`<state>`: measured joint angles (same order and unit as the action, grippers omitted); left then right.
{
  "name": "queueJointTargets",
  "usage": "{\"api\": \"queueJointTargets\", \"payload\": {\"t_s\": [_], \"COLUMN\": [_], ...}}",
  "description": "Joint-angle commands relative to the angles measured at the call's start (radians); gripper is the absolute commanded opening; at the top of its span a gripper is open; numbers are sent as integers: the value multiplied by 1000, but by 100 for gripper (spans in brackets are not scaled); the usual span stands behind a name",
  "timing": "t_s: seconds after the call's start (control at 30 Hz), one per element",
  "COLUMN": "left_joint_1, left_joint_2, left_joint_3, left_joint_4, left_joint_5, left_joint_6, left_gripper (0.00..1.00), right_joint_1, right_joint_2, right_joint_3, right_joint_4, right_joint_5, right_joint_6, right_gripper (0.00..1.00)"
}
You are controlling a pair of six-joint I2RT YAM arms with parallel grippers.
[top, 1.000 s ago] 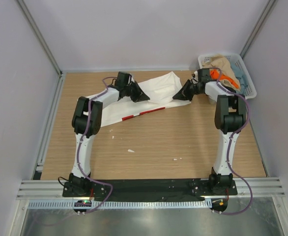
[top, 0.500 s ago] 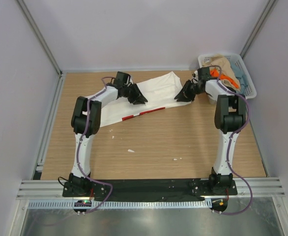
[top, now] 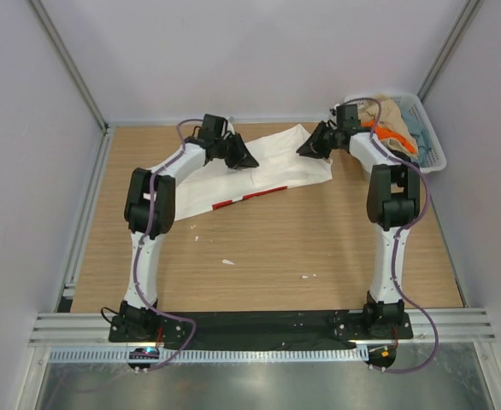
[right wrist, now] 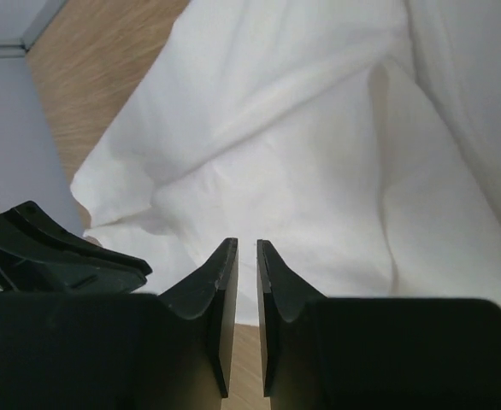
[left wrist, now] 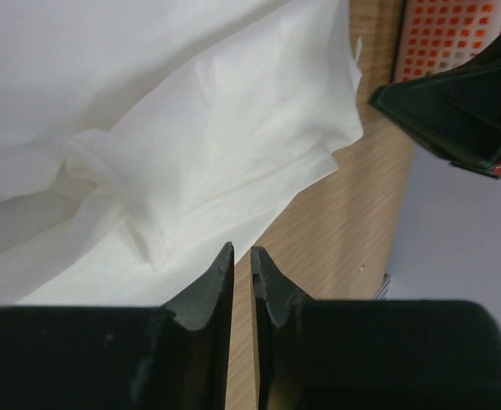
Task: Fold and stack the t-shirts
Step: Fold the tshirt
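Hovering above the white t-shirt [top: 272,166] spread across the far table [top: 276,248], my left gripper [top: 250,161] and right gripper [top: 303,151] each stand slightly parted, holding nothing. Red print [top: 246,198] shows only as a strip at the shirt's near edge, unreadable. Further t-shirts [top: 387,114] lie bunched in the basket [top: 436,147].

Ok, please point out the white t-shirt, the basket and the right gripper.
white t-shirt [top: 272,166], top view, middle of the cloth.
basket [top: 434,138], top view, right rim.
right gripper [top: 303,150], top view, between the fingertips.
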<state>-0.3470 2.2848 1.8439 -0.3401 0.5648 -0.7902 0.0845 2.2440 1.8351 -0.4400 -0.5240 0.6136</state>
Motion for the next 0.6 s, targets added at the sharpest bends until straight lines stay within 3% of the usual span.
{"api": "queueJointTargets", "payload": {"t_s": [0.0, 0.13, 0.33, 0.43, 0.47, 0.57], "left_joint_1": [-4, 6, 31, 36, 36, 36], "left_joint_2": [54, 102, 163, 157, 145, 62], "left_joint_3": [37, 34, 20, 14, 12, 5], "left_joint_4": [160, 196, 174, 155, 145, 104], "left_joint_5": [63, 21, 1, 29, 32, 41], "left_joint_6": [-96, -100, -57, -6, 9, 58], "left_gripper": [12, 8, 8, 15, 23, 32], "right_joint_1": [23, 27, 23, 18, 18, 20], "right_joint_2": [54, 135, 233, 261, 264, 246], "right_joint_3": [-22, -33, -43, -42, -33, 33], "right_joint_4": [254, 421, 532, 549, 537, 414], "right_joint_5": [-62, -68, -60, -67, -68, -73], "right_joint_6": [202, 296, 340, 347, 342, 282], "right_gripper": [20, 15, 14, 15, 16, 23]}}
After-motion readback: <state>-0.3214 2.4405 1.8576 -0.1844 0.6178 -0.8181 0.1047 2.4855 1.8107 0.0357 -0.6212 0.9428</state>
